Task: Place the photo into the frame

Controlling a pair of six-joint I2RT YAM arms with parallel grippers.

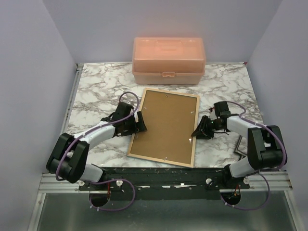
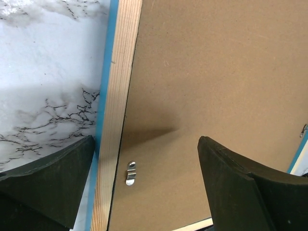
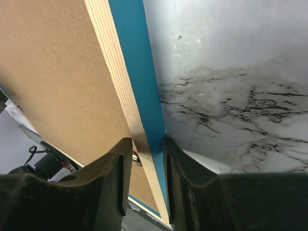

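Marble tabletop (image 1: 96, 91) carries the frame (image 1: 161, 160), light-wood rim around brown backing board (image 1: 166, 127).

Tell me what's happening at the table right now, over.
Right gripper opening around the frame, right rim; left gripper open, straddling its left rim. Frame face down, backing board in. Photo not clearly seen. Peach lidded box behind, clear.

Left fingers (image 2: 48, 185) stand spread wide apart, while right fingers (image 3: 108, 187) are narrowly apart.

Light-wood frame (image 2: 118, 110), matt brown backing board (image 1: 166, 127), marble-patterned table (image 1: 96, 96)
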